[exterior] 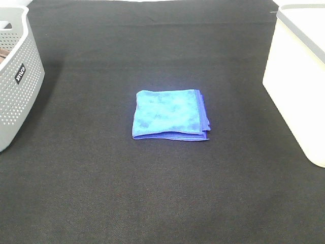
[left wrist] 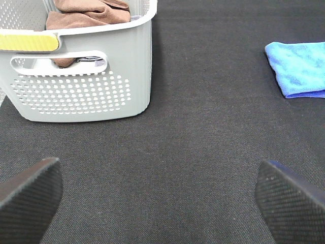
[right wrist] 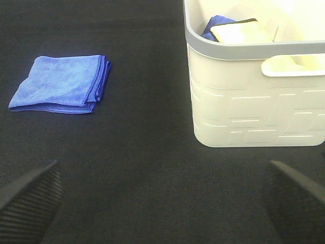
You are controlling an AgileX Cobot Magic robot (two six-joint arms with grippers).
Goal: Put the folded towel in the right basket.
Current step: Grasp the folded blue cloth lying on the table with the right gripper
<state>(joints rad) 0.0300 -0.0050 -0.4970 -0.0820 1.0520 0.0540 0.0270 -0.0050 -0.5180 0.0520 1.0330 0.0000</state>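
Right claw (right wrist: pixel 162 201) agape; folded towel (exterior: pixel 169 114), layered edge toward right basket (exterior: pixel 294 86)

Folded towel (exterior: pixel 169 115): mottled light blue face, darker violet-blue edges. Table cover (exterior: pixel 162 203) under towel: black, fine weave. Right basket (exterior: pixel 297 91), right of towel: cream-white walls, grey rim; blue cloth (right wrist: pixel 213 26) and pale yellow piece (right wrist: pixel 238 31) inside. Perforated basket (exterior: pixel 12 86), left of towel: grey, dotted hole pattern, black label (exterior: pixel 20 73); brown cloth (left wrist: pixel 86 12) inside.
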